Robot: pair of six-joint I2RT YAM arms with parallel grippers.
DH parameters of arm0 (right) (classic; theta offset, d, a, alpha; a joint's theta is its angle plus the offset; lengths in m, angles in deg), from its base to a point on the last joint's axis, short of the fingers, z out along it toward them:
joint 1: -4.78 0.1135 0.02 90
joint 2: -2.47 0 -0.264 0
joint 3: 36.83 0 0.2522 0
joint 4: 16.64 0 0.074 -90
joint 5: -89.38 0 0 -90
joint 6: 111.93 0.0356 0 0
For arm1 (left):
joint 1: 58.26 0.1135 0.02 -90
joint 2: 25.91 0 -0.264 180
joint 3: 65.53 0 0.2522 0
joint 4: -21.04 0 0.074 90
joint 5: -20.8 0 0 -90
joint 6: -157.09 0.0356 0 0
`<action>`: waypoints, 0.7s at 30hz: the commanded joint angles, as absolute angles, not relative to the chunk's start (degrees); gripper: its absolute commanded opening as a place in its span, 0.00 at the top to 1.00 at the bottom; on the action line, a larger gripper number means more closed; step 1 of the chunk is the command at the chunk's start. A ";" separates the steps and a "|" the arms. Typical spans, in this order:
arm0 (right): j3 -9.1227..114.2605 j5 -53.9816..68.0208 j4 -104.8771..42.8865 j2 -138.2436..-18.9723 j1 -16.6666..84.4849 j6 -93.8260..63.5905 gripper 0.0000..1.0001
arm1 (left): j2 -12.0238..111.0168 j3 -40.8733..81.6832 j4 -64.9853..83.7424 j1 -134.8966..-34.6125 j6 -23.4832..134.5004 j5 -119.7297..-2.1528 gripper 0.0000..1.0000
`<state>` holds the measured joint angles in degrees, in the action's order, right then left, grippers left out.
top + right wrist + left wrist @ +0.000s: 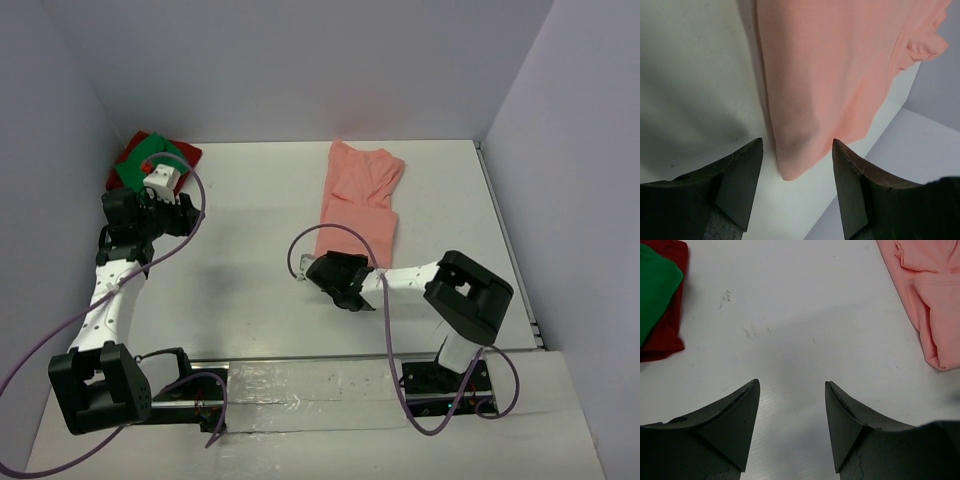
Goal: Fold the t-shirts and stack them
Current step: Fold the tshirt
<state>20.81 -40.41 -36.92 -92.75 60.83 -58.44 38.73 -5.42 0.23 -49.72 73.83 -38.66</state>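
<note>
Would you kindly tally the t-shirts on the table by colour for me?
Salmon-pink t-shirt: 1
Green t-shirt: 1
Dark red t-shirt: 1
Total: 3

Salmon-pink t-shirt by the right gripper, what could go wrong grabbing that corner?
The right gripper stands open over a corner of the folded salmon-pink cloth t-shirt; it might pinch one layer and open the fold. The bright green tee on the dark red tee lies far to the left, so dragging the pink one there could crumple it.
</note>
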 commanded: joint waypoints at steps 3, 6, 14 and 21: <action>23.42 -39.56 -37.33 -95.51 61.03 -56.04 0.36 | 36.84 -5.27 0.77 -49.55 75.17 -38.09 0.36; 26.67 -32.81 -44.09 -97.19 60.07 -52.45 0.36 | 36.93 -5.18 0.51 -49.55 75.52 -38.09 0.36; 26.77 -38.58 -34.72 -103.24 56.91 -56.56 0.37 | 37.46 -5.27 1.30 -49.47 75.53 -37.91 0.36; 29.58 -40.88 -34.00 -106.77 52.87 -57.35 0.61 | 37.46 -6.41 1.82 -49.47 76.14 -38.53 0.36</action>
